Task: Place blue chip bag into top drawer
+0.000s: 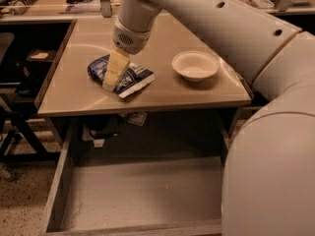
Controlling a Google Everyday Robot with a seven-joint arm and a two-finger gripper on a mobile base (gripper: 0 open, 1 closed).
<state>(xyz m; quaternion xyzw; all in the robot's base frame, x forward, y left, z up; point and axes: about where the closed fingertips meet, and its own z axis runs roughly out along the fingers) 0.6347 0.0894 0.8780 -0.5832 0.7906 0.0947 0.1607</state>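
The blue chip bag (132, 77) lies flat on the beige tabletop (197, 95), left of centre, dark blue with white print and a silvery edge toward the front. My gripper (109, 85) reaches down from the white arm and hovers over the left half of the bag, covering part of it. The top drawer (138, 195) is pulled out below the table's front edge; its flat grey bottom holds nothing.
A white round bowl (195, 65) stands on the tabletop to the right of the bag. My large white arm (275, 132) fills the right side and hides the drawer's right end. Dark shelves and table legs stand at the left.
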